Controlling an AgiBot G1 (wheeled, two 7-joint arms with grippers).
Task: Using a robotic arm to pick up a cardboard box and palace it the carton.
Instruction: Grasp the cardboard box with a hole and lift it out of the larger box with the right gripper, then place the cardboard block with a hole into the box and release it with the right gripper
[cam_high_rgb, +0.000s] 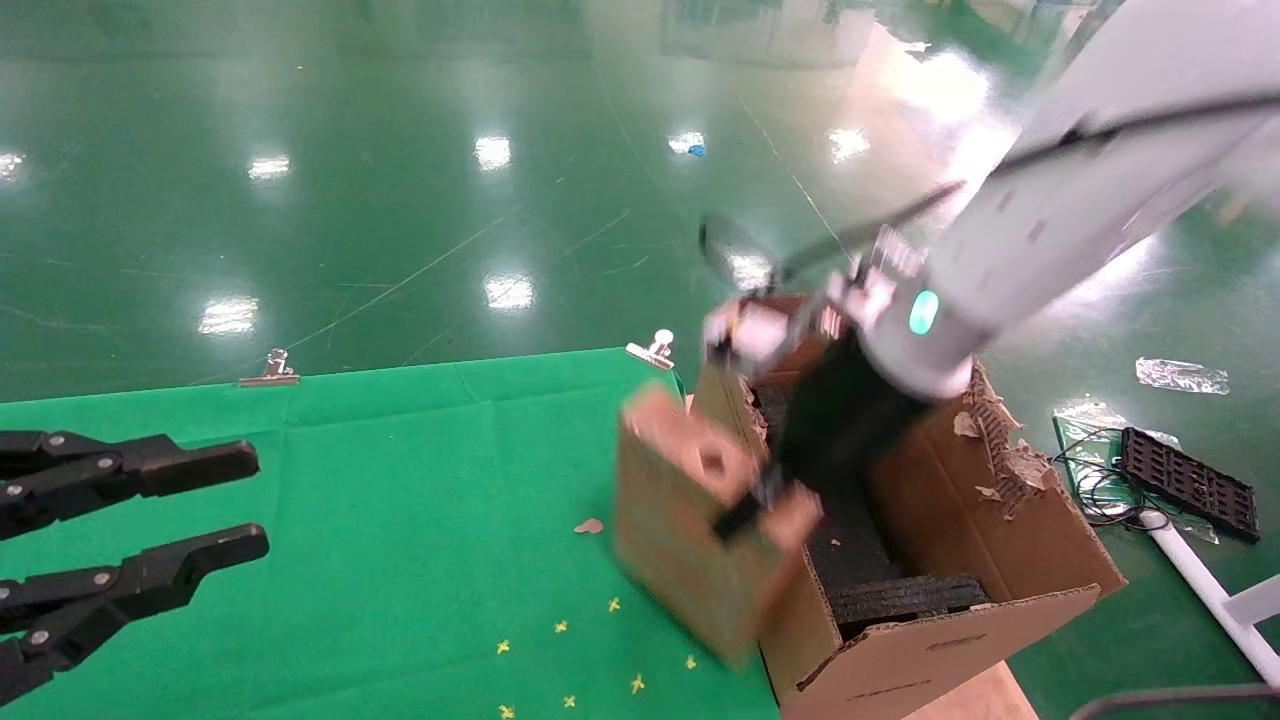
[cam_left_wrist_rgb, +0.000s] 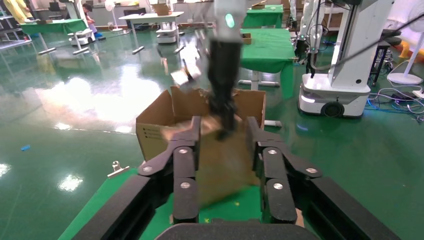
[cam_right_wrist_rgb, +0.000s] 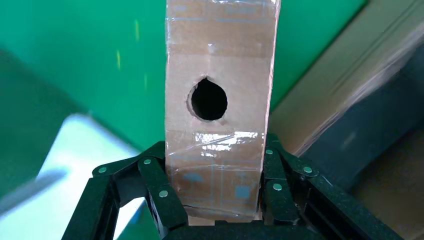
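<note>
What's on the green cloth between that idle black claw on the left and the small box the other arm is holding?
In the head view, only bare green cloth separates the left gripper from the cardboard box, apart from one cardboard scrap and some small yellow marks near the box.

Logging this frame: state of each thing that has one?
right gripper: shut on the cardboard box
cardboard box: lifted, tilted, beside the carton's left wall, not yet inside
carton: open, flaps up, one flap torn, black foam inside
left gripper: open, holding nothing, over the green cloth
binder clips: clamped on the cloth's far edge
</note>
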